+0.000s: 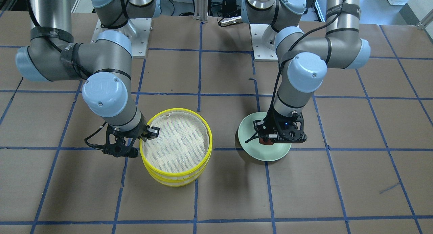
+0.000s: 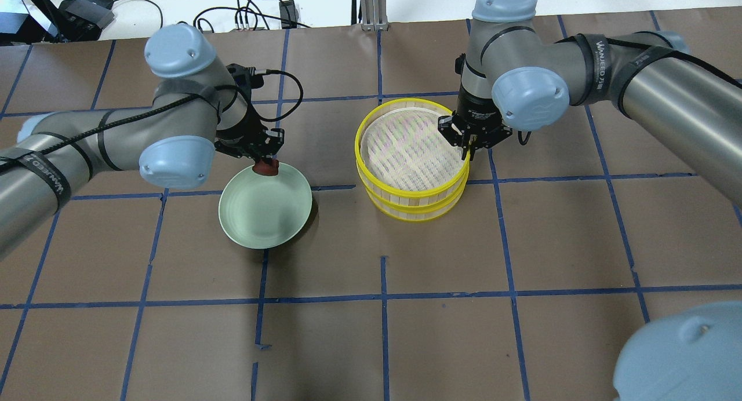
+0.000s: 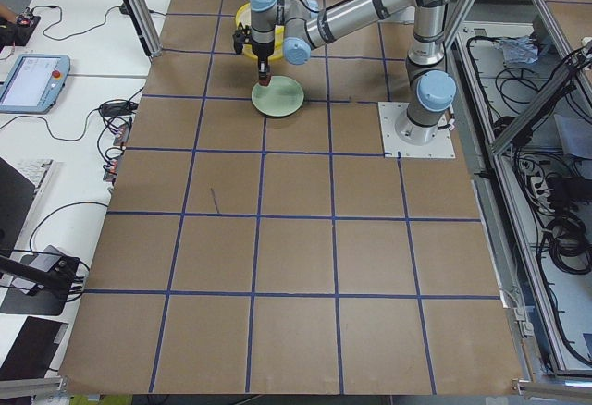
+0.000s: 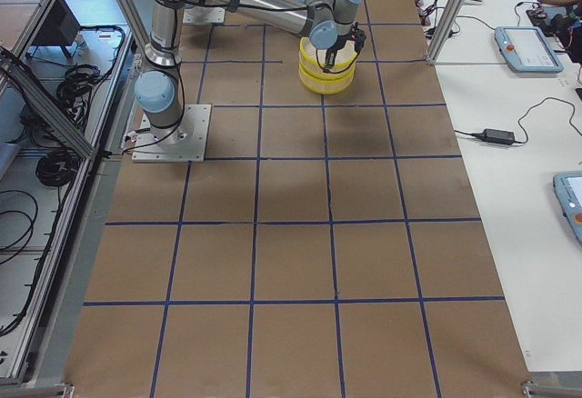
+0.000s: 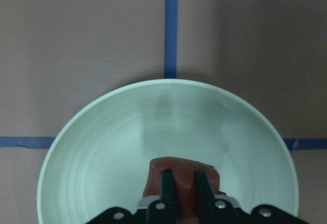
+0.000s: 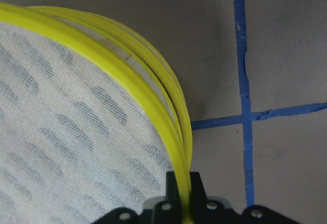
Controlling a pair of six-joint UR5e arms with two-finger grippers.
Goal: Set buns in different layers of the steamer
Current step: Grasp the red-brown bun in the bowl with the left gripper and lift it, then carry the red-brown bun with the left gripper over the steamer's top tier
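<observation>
The left claw (image 2: 266, 162) grips the reddish-brown oval bun (image 2: 267, 169) at the plate's (image 2: 255, 215) 12 o'clock; the right claw (image 2: 467, 155) pinches the top tray's (image 2: 406, 152) yellow rim, 3 o'clock.

Reddish-brown bun (image 5: 181, 164) in left gripper (image 5: 183, 177), green plate (image 5: 122, 132)

Opposed overhead and front views of steamer (image 2: 414, 203)

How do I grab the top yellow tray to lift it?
Grip the top tray by its thin upright rim, coming straight down from above, one finger inside, one outside. The tray looks too wide to span; the right tool pinches its rim so.
</observation>
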